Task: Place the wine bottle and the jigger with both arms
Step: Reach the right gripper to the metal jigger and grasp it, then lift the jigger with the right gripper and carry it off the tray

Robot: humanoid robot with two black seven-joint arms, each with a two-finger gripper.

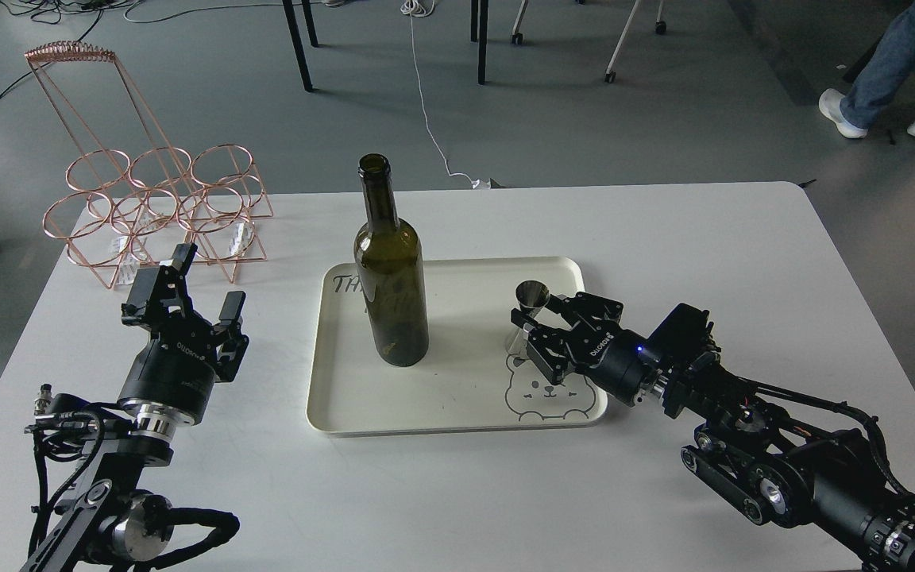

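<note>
At the far left corner of the white counter point(704, 238) stands a copper-coloured wire bottle rack point(157, 208), thin rods bent into round rings with a tall angled handle frame topped by a coiled grip. Just in front of it, the left pincer point(205, 287) points up and away from the camera, its two black fingers spread apart with nothing between them; it hovers over bare counter, well to the left of the tray and apart from the bottle. Its body is matte black with a polished silver wrist ring and black cables looping below. In the middle lies a cream tray point(346, 413), rectangular with rounded corners and a shallow raised rim, smooth-surfaced, with dark handwriting near its far left and a line-drawn bear at its near right corner. The wine bottle point(391, 274) stands upright on the left half of the tray, dark olive-green glossy glass, a cylindrical body narrowing to a long neck with an open mouth, and partly hides the handwriting. On the right side of the tray is the jigger point(531, 300), small, shiny silver metal, its flared conical cup opening upward. The right pincer point(541, 330) reaches in from the right, low over the tray, its black fingers clasped around the jigger's narrow waist, so the lower cone is partly visible.
</note>
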